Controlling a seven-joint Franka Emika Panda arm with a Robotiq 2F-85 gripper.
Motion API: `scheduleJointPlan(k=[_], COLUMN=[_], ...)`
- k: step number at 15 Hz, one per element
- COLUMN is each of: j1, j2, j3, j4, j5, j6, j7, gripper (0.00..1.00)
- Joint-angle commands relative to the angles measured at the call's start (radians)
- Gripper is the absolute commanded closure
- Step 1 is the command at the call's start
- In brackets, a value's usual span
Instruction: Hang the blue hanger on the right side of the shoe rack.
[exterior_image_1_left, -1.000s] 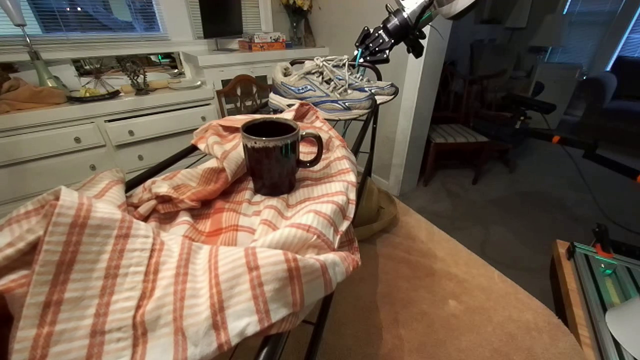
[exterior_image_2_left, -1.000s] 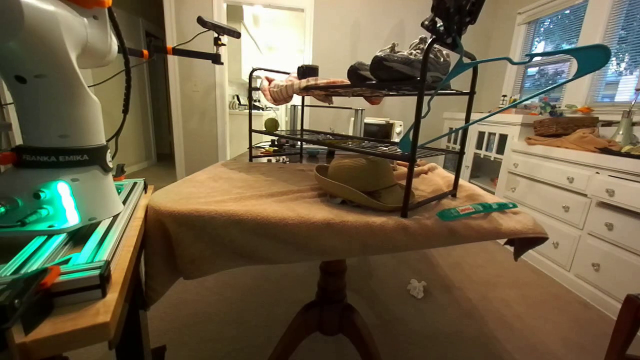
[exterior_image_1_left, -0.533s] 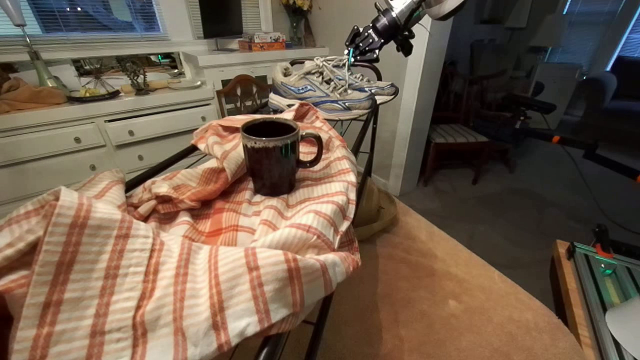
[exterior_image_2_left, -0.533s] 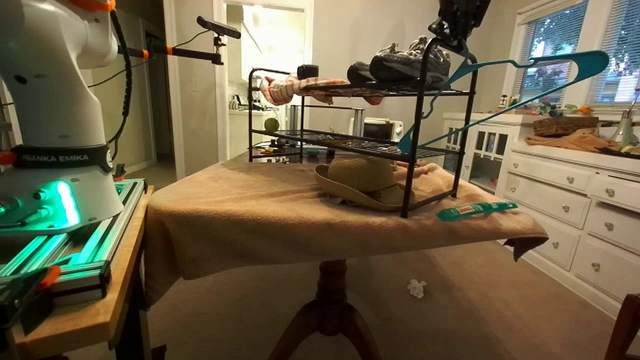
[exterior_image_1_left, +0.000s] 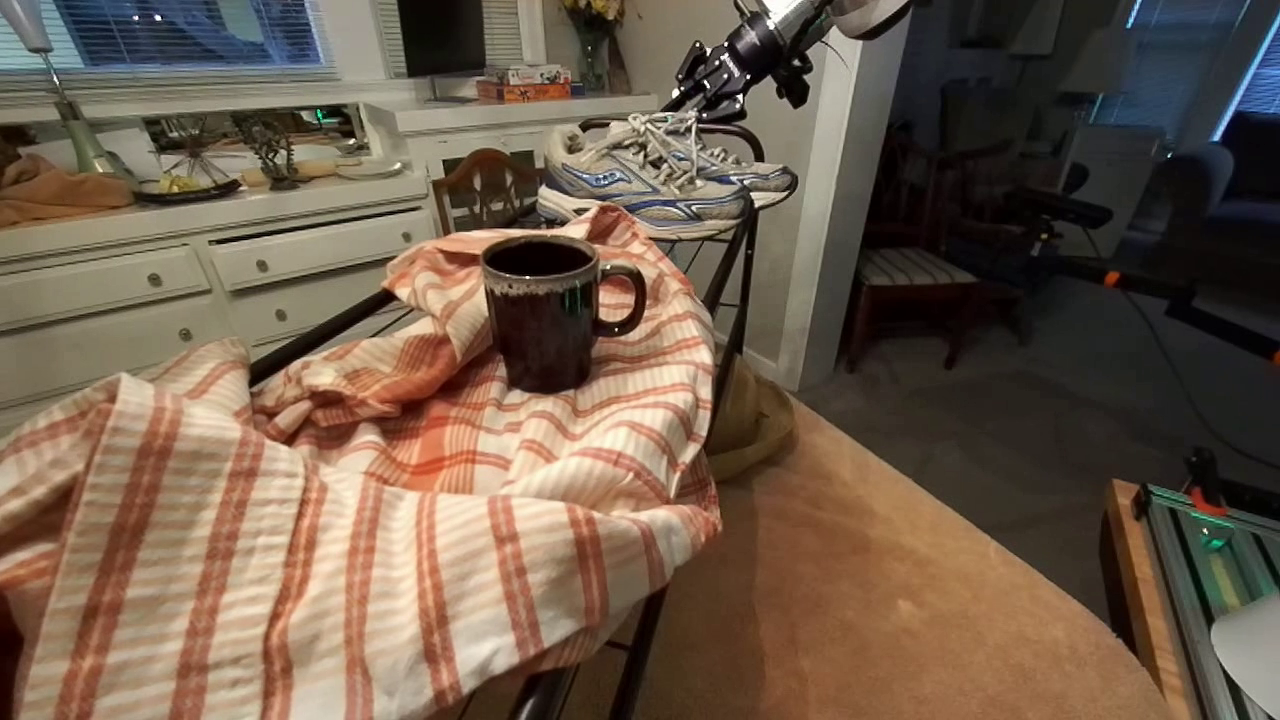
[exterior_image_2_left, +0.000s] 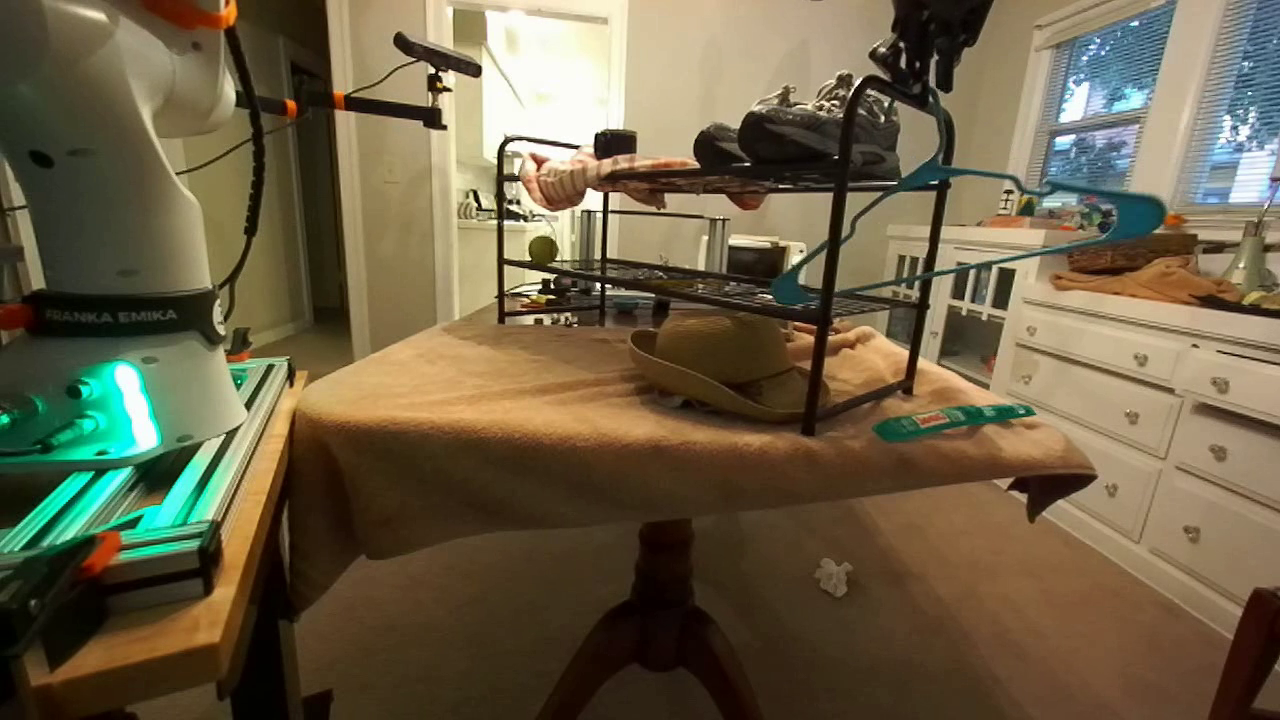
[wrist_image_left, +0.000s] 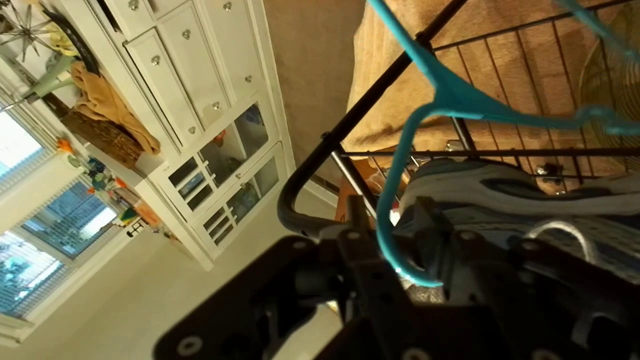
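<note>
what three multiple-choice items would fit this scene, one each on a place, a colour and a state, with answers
1. Where is the hat?
A under the lower shelf of the rack
B on the top shelf
C on the floor

2. What colour is the hanger?
A red
B white
C blue

3. How does the mug stand?
A upside down
B upright
C on its side

1 A: an exterior view shows it beneath that shelf.
2 C: the wrist view shows it blue.
3 B: its rim is up, its base on the cloth.
</note>
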Motion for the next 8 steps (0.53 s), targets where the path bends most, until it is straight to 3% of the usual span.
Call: scheduleJointPlan(k=[1,6,8], j1=[-0.001,-0.004,-0.01], j2=[0.034,0.033,0.036], j3=[0.011,0.006,0.004], j4=[0.021,0.041,0.053], j5=[-0.05,-0.104,-0.135], j6=[-0.021,-0.001,0.004], j7=[0.017,0.02,0.02], gripper=[0.37,0.0,0.0])
